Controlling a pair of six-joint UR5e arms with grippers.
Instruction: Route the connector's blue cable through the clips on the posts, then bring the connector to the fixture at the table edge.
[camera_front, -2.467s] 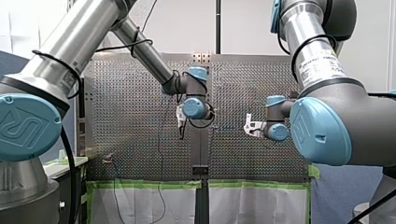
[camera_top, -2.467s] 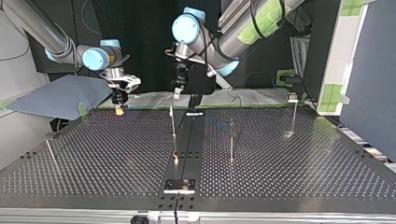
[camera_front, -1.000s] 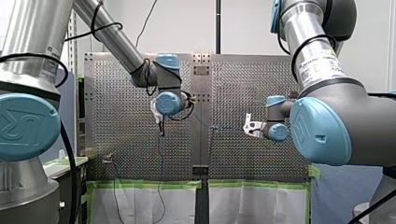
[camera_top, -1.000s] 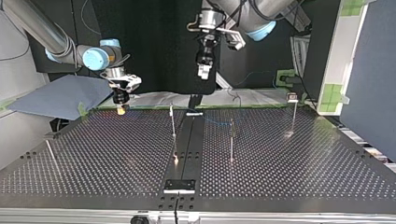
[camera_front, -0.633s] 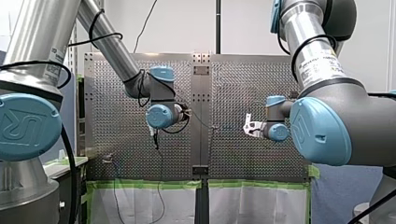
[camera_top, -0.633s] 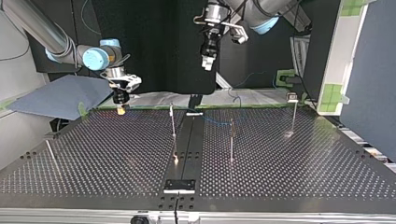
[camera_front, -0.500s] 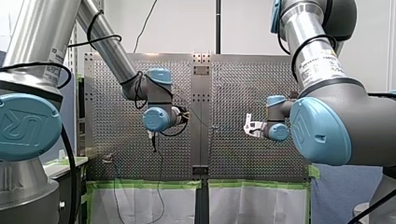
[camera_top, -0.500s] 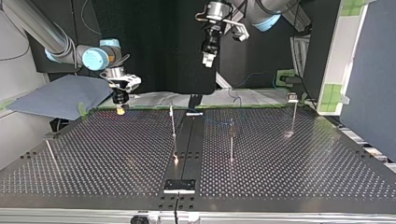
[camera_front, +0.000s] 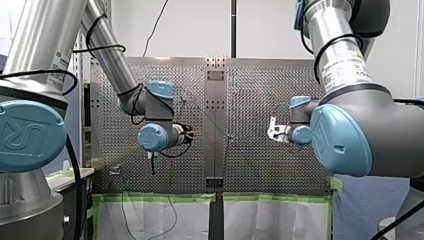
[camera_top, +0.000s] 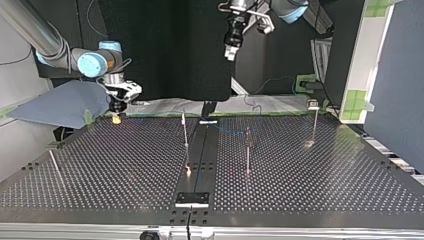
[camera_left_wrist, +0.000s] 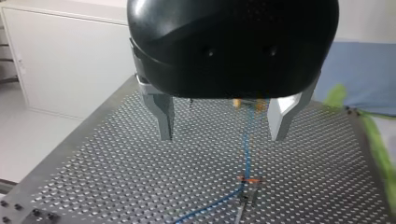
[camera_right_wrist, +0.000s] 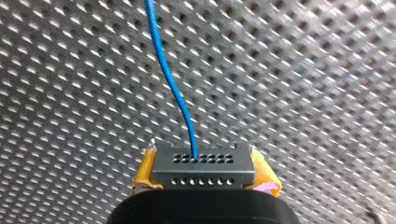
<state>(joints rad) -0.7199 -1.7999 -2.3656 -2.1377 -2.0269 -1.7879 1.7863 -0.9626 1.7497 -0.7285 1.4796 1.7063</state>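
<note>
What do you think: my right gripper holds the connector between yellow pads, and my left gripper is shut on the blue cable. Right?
No: the left wrist view shows my left gripper open, the blue cable ahead of it untouched. My right gripper holds the connector between yellow pads.

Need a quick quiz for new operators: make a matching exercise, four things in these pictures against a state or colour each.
Things:
1. left hand
2. right hand
3. connector
4. cable

States:
A. dark grey, rows of holes
B. open, nothing between its fingers
C. blue, leaving the connector's face
D. shut, with yellow pads

Pairs: 1-B; 2-D; 3-A; 4-C.
</note>
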